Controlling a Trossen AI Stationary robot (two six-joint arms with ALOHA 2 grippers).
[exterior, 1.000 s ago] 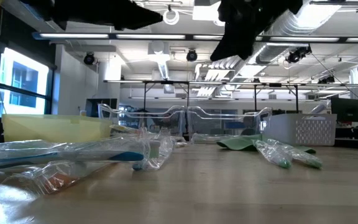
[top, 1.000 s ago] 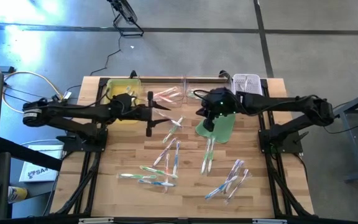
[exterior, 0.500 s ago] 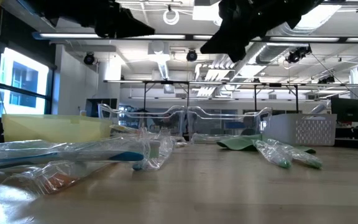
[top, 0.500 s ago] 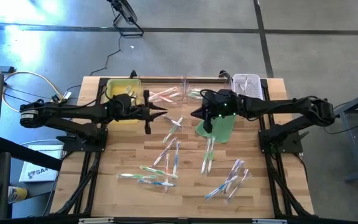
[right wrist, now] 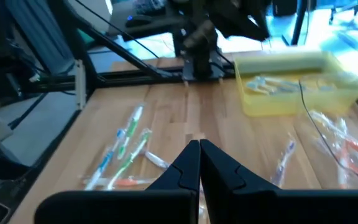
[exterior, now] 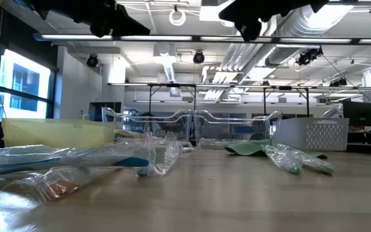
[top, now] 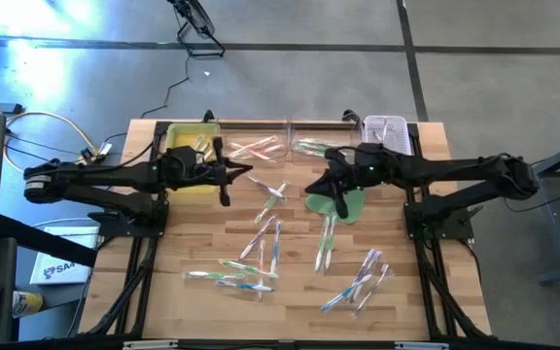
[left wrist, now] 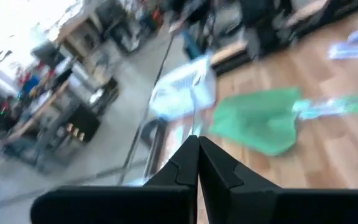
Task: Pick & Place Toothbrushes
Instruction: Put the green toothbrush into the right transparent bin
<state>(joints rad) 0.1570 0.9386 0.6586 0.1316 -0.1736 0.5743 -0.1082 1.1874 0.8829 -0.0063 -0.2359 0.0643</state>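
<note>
The left tool [top: 249,173] hung above the tabletop [top: 397,292] just beside the yellow bin [top: 185,146], its two fingers [left wrist: 185,163] pressed together with nothing between them. The right tool [top: 309,190] hovered over the near edge of the green cloth [top: 350,202], its fingers [right wrist: 197,158] likewise together and holding nothing. Between the two tools two crossed wrapped toothbrushes [top: 272,192] lay on the wood. A few toothbrushes were in the yellow bin, and more lay in the clear trays [top: 280,146] at the back, next to a white basket [top: 389,131]. The rest of the toothbrushes [top: 261,248] lay scattered in loose clusters across the front half of the tabletop, most of them well apart from both tools.
</note>
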